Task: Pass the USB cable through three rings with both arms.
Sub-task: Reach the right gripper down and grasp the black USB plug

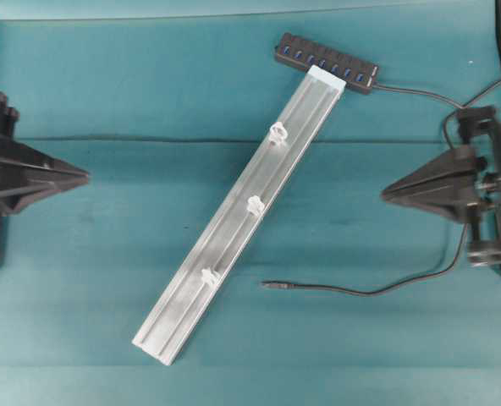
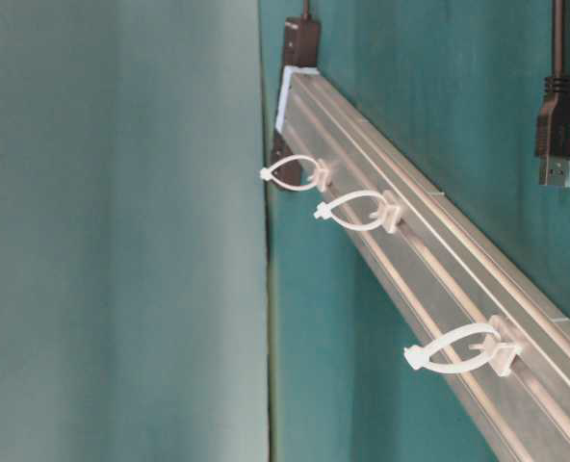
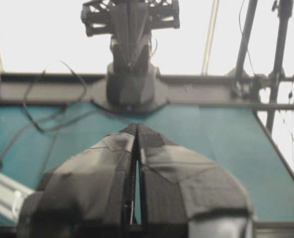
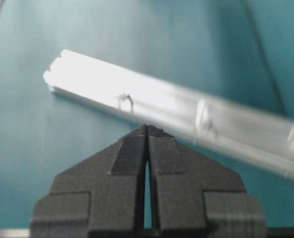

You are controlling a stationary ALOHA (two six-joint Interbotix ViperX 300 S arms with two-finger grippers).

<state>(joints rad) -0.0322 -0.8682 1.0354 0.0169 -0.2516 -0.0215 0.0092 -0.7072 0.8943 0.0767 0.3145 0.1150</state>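
Overhead view: rail [image 1: 240, 218] is laid diagonally on teal table [image 1: 107, 254] w/ three rings [image 1: 255, 204] spaced along it. USB cable [image 1: 360, 292] is seen lying right of rail, plug near lowest ring, none threaded. Left gripper [image 1: 83, 177] & right gripper [image 1: 388, 194] are kept at opposite edges, fingers pressed together, nothing held.

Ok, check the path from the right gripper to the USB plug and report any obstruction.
Nothing visible blocks it. The right gripper is shut and empty; the USB plug lies on bare table below and left of it in the overhead view, beside the aluminium rail.
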